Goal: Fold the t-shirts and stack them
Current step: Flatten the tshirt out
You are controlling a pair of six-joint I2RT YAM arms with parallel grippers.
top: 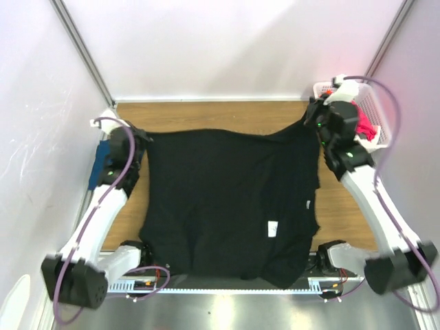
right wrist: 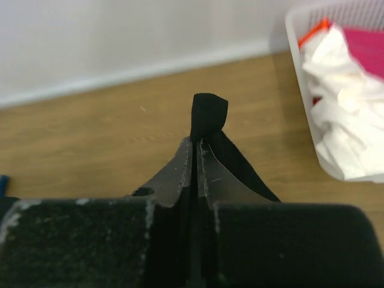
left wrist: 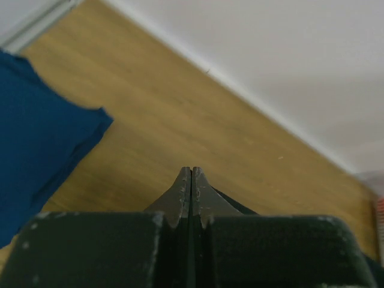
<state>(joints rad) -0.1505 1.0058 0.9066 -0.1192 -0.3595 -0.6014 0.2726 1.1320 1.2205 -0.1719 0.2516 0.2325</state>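
Observation:
A large black t-shirt (top: 227, 206) with small white tags (top: 272, 228) is held up, stretched between my grippers, over the wooden table (top: 206, 113), its near hem hanging over the front edge. My left gripper (top: 143, 137) is shut on its far left corner; a sliver of black cloth (left wrist: 240, 207) shows beside the closed fingers (left wrist: 191, 171). My right gripper (top: 311, 118) is shut on the far right corner, and a black tuft (right wrist: 209, 114) sticks out past its tips (right wrist: 197, 141). A dark blue t-shirt (top: 102, 165) lies at the left edge, also in the left wrist view (left wrist: 36, 150).
A white lattice basket (top: 375, 103) stands at the far right corner, close to my right gripper. It holds a white shirt (right wrist: 342, 120) and a pink-red one (right wrist: 366, 51). White walls enclose the table on three sides.

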